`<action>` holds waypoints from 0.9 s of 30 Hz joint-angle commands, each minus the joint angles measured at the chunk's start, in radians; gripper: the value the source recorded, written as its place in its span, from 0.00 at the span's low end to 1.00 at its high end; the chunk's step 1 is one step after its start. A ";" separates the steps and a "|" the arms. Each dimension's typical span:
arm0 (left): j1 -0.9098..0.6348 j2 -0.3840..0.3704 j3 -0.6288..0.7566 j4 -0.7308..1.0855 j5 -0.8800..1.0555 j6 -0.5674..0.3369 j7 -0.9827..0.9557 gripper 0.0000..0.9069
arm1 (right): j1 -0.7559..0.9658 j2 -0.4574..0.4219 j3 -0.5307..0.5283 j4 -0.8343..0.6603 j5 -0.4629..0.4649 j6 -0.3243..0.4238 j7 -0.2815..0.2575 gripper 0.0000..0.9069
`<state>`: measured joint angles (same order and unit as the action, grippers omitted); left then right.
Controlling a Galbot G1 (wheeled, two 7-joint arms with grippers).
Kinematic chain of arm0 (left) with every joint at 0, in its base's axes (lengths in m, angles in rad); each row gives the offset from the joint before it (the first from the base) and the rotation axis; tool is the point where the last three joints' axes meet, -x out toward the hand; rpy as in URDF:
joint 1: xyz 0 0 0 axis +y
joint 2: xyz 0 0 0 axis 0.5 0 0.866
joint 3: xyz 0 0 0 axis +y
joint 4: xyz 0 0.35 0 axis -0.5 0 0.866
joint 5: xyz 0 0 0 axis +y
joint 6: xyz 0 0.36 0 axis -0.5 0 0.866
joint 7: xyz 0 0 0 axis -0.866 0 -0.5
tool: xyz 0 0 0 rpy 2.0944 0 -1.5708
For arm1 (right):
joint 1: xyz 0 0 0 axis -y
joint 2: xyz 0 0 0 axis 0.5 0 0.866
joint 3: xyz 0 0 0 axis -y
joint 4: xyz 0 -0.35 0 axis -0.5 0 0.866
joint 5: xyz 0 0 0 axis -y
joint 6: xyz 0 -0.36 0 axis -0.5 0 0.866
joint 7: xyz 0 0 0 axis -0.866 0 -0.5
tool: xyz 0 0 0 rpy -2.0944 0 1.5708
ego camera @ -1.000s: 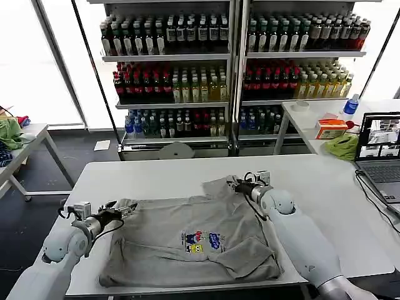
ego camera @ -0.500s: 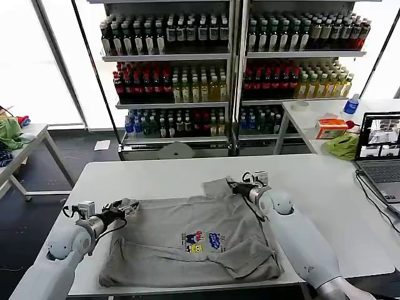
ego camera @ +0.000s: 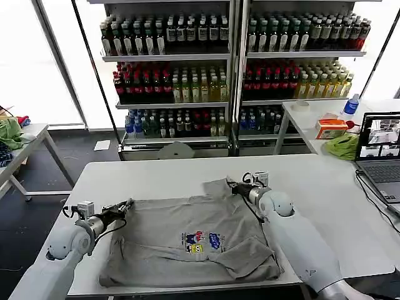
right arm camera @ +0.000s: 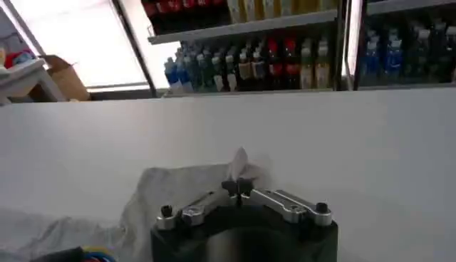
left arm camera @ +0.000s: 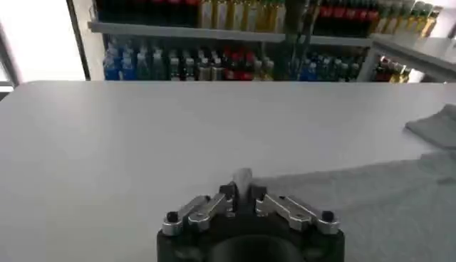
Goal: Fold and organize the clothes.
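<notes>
A light grey short-sleeved shirt lies spread on the white table, its multicoloured chest print facing up and its near edge folded over. My left gripper is shut on the shirt's left edge, low over the table. In the left wrist view a pinch of grey cloth sticks up between the closed fingers of that gripper. My right gripper is shut on the shirt's far right corner. The right wrist view shows that gripper with a tuft of the cloth above its tips.
An open laptop sits at the table's right edge. A bright green cloth and an orange box lie on the side table behind it. Drink shelves line the back. Another table stands at far left.
The left gripper has closed on the shirt's edge, hardly moving from its place. The right gripper has hardly moved.
</notes>
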<state>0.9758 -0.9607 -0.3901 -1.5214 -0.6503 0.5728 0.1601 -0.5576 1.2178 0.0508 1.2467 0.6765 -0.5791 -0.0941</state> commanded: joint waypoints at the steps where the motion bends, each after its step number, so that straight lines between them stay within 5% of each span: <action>1: -0.007 -0.008 0.001 0.003 0.001 -0.003 -0.009 0.01 | -0.011 0.000 0.011 0.027 0.025 0.002 0.004 0.00; 18: 0.135 -0.009 -0.125 -0.261 -0.046 -0.020 -0.087 0.01 | -0.197 -0.115 0.115 0.390 0.239 0.006 0.097 0.00; 27: 0.280 -0.038 -0.215 -0.417 -0.051 -0.029 -0.110 0.01 | -0.365 -0.202 0.204 0.552 0.272 0.020 0.121 0.00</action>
<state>1.1039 -0.9809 -0.5077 -1.7399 -0.6896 0.5485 0.0759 -0.7631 1.0926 0.1770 1.6072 0.8917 -0.5668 0.0040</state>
